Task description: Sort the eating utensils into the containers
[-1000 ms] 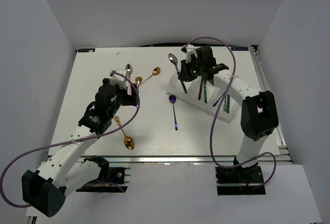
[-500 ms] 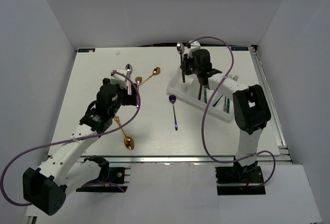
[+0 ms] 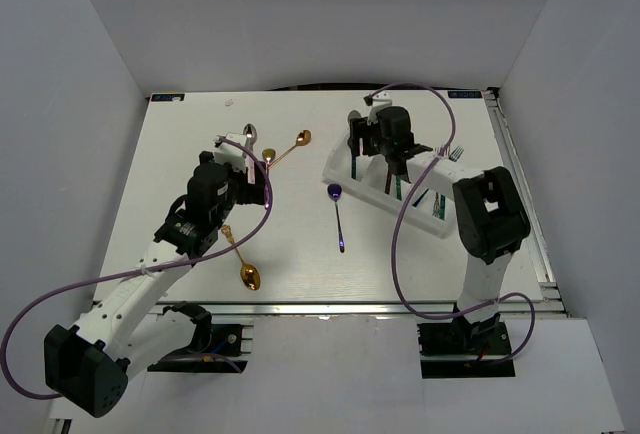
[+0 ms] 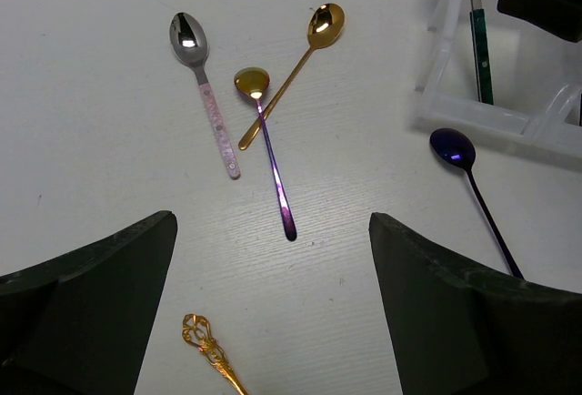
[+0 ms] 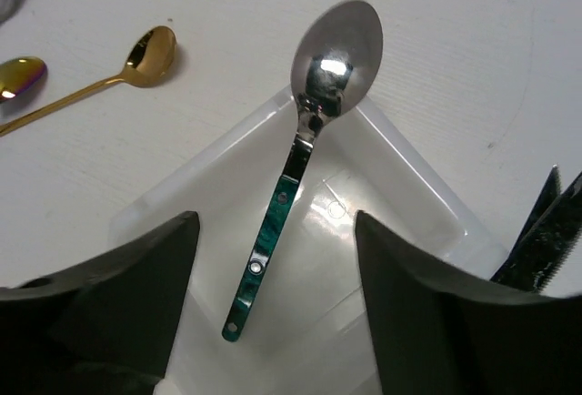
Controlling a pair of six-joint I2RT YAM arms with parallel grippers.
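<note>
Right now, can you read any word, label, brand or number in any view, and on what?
Readable text: none.
Dark strip at the table's far left corner: too small to read.
Dark strip at the far right corner: too small to read.
Green-handled spoon and white tray: no markings visible.

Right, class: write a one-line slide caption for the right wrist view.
Open right hand above a green-handled spoon lying in the white tray, bowl over the rim.

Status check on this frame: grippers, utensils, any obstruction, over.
Both open: left gripper over loose spoons, right gripper above tray. Green-handled spoon lies in end compartment, bowl over the rim. Nothing blocking.
</note>
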